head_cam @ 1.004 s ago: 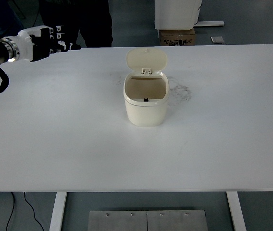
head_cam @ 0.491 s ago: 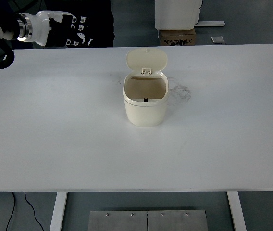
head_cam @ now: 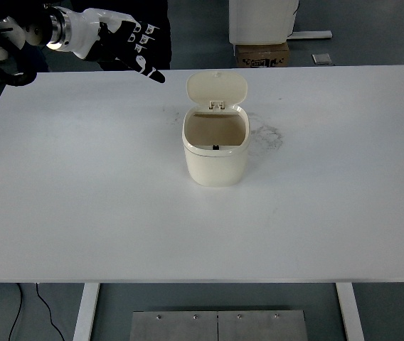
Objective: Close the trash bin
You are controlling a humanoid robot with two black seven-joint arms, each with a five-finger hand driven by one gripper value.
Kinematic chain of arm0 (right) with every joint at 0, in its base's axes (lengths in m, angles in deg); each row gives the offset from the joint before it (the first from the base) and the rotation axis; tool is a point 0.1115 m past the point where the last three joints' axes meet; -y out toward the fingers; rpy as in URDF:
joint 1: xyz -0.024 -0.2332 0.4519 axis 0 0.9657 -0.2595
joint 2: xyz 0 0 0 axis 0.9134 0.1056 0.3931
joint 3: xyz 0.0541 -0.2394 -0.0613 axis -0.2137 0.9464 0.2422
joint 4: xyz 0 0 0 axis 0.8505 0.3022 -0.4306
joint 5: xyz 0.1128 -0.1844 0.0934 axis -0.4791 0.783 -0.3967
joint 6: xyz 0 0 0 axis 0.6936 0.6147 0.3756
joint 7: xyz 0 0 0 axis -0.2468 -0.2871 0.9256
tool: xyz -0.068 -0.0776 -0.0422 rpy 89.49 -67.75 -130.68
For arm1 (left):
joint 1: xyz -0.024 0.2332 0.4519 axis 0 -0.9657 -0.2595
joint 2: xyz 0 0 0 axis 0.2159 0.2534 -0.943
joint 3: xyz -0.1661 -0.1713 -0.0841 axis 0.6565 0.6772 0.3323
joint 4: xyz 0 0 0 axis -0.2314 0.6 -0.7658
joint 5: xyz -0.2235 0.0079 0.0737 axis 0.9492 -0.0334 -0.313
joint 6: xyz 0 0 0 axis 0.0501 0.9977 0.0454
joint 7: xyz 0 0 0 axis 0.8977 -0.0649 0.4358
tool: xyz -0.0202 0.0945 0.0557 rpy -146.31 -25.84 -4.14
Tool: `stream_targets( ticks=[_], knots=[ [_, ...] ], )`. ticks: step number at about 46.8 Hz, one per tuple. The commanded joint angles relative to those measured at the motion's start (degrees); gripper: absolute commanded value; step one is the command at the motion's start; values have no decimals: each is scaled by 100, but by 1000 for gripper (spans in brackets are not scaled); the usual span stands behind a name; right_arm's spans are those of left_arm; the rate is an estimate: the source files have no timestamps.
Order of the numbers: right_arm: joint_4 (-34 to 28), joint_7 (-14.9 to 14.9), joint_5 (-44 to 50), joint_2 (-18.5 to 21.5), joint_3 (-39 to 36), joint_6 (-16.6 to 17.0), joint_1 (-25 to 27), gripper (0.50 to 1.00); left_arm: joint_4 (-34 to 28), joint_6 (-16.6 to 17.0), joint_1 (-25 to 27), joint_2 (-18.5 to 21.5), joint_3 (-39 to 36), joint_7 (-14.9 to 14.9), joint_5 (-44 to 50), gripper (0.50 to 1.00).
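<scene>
We see 1 trash bin (head_cam: 215,148) standing upright near the middle of the white table (head_cam: 81,199), its mouth open toward us. Its 1 lid (head_cam: 217,88) stands tipped back on the hinge at the far rim, nearly upright, which is why the bin's brown interior shows; the task is not yet done.

We count 1 robot hand in view, the left hand (head_cam: 120,44), reaching in from the upper left corner over the table's far edge. Its fingers (head_cam: 150,72) are stretched out and loose, gripping nothing, and they point toward the lid while staying clear of it, to its left. We judge this flat, extended pose suits a push: a hand brought behind the lid could tip it forward and down onto the rim. The right arm does not show.

Beyond the table we see 1 cardboard box (head_cam: 262,55) on the floor and 1 person's dark legs (head_cam: 156,21) at the top edge.
</scene>
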Motion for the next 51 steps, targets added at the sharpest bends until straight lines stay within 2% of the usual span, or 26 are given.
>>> stream_targets(
  ticks=[1, 25, 31, 47, 51],
  knots=[
    [0, 0, -6, 0, 0, 0, 0, 989, 13, -6, 56, -93, 17, -5, -279, 1000],
    [0, 0, 2, 0, 0, 0, 0, 989, 22, -24, 30, -638, 52, -75, -394, 1000],
    [0, 0, 2, 0, 0, 0, 0, 989, 22, -199, 30, -656, 52, -58, -385, 1000],
    [0, 0, 2, 0, 0, 0, 0, 989, -5, -235, -22, -726, 52, -5, -385, 1000],
    [0, 0, 2, 0, 0, 0, 0, 991, -13, -331, -23, -726, 52, -5, -385, 1000]
  ],
)
